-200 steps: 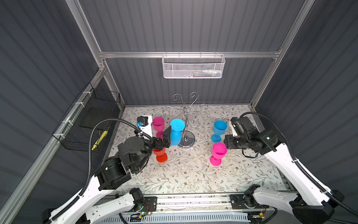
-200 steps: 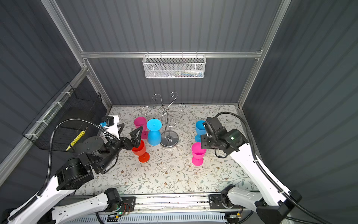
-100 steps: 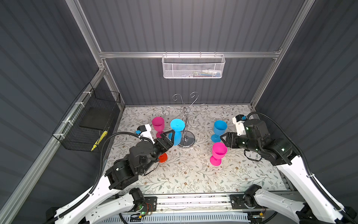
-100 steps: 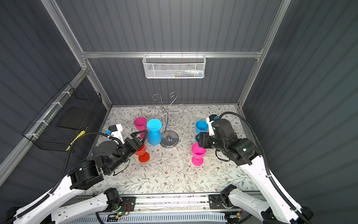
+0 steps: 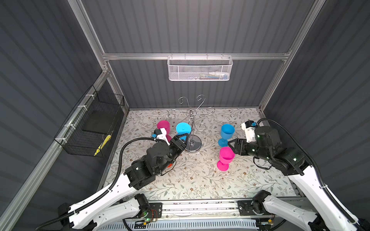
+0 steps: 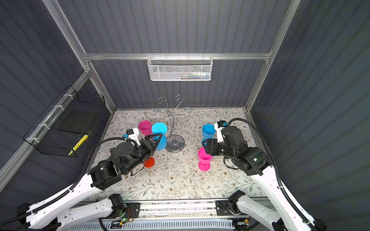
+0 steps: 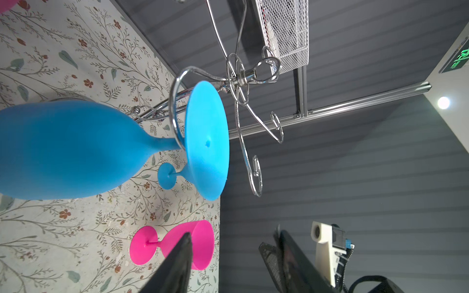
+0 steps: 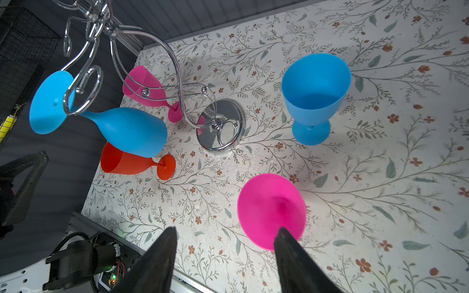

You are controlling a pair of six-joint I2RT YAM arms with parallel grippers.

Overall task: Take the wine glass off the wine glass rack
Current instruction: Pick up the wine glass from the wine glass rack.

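We look down from high in both top views; wrist views sit close, sharing the rack (image 8: 225,114).

White and black, that's me.
White links (image 5: 112,192), black joint housings (image 5: 158,158), ribbed black cables (image 5: 120,160), green lights (image 5: 293,159); right gripper (image 8: 225,229) black, tapered.

- My left arm (image 5: 156,160) hides nearly all of the orange glass (image 5: 169,165) in a top view; only a sliver shows.
- The hanging blue glass (image 7: 63,147) has its bowl cut off by my left wrist picture's edge.
- My left gripper (image 5: 184,138) covers that bowl in a top view; whether they touch, I cannot tell.
- The contents of the white mesh basket (image 5: 200,69) are too small to make out.
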